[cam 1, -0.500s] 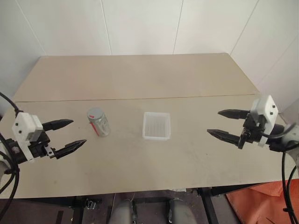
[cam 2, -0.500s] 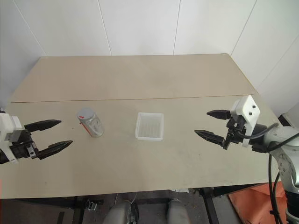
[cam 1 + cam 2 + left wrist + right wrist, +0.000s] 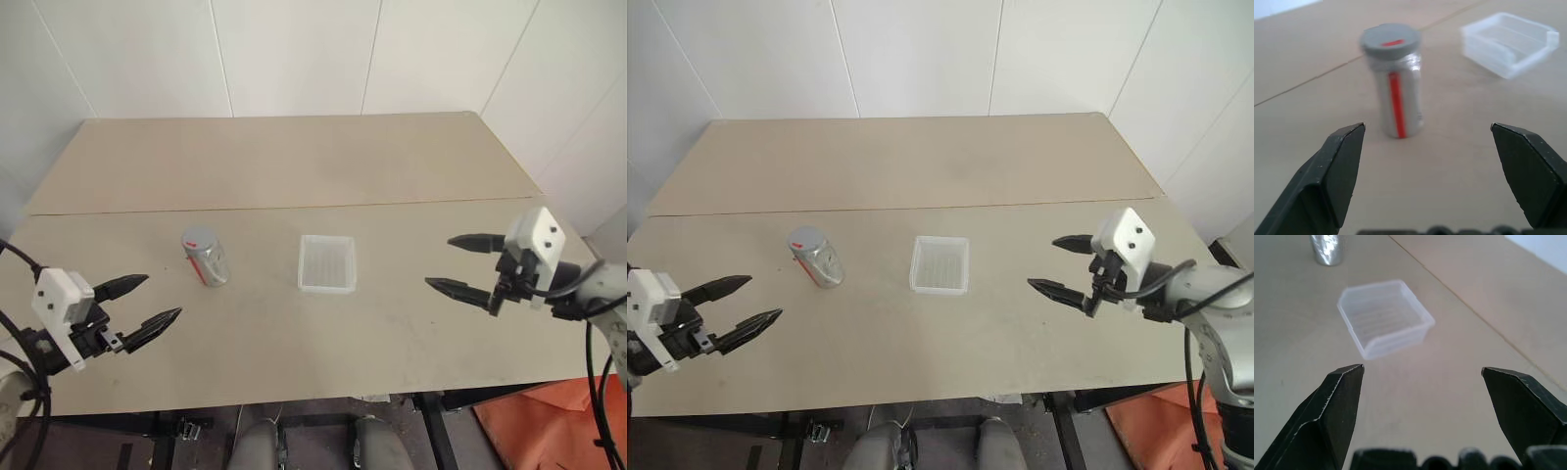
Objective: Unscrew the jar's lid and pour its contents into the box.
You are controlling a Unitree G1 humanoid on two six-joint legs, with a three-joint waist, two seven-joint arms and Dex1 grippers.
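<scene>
**Jar capped and upright, both end effectors spread and clear**

Head views: jar upright on the tabletop, left of centre, nearer the front edge than the back, grey lid on, red mark on top. Box at mid-tabletop, apart from the jar on its right. Left end effector over the front-left corner, fingers spread, gripping nothing, short of the jar. Right end effector near the right edge, fingers likewise spread, holding nothing, well apart from the box.

Left wrist view: jar between the two black fingers, untouched, red stripe down its side; box beyond.

Right wrist view: box ahead between the spread fingers, jar's base beyond it
</scene>
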